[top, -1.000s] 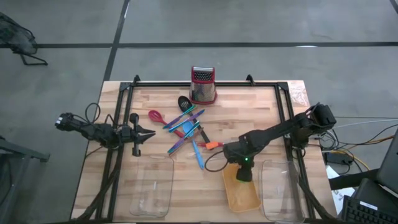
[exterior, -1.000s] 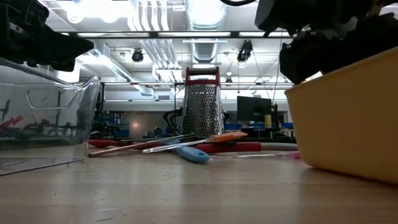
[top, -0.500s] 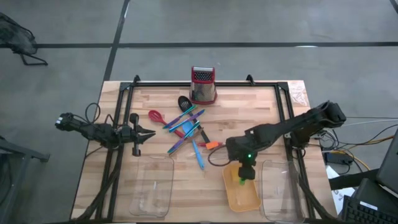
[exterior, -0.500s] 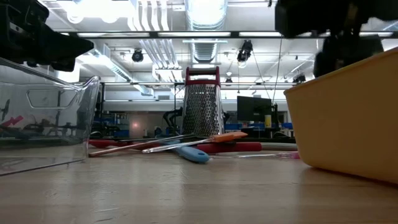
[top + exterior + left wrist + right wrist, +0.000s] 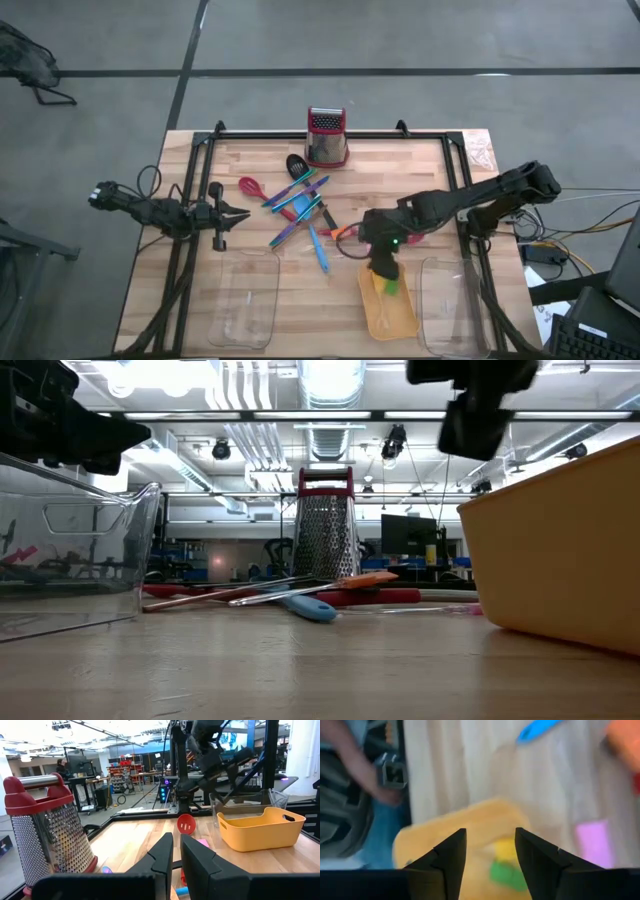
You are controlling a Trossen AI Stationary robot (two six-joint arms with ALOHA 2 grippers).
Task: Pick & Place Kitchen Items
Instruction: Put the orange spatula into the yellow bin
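Observation:
Long-handled spoons, spatulas and thin sticks lie in a pile [image 5: 298,205] at the table's middle, resting on the wood. My right gripper [image 5: 383,272] hangs open above the far end of the orange tray [image 5: 392,318], pointing steeply down. Under its fingers a green piece [image 5: 507,875] and a yellow piece [image 5: 506,847] lie on the tray's floor. A pink piece [image 5: 592,836] lies on the table beside the tray. My left gripper [image 5: 238,213] waits shut and level at the table's left, holding nothing.
A metal box grater [image 5: 326,137] with a red top stands at the far middle. One clear tray [image 5: 245,300] sits near left and another [image 5: 450,305] near right of the orange tray. Bare wood lies between the pile and the near edge.
My right gripper has risen out of the orange tray and drawn a little toward the far edge, rolling and tipping as it went. The green piece, hidden under the gripper a second ago, now shows lying in the tray.

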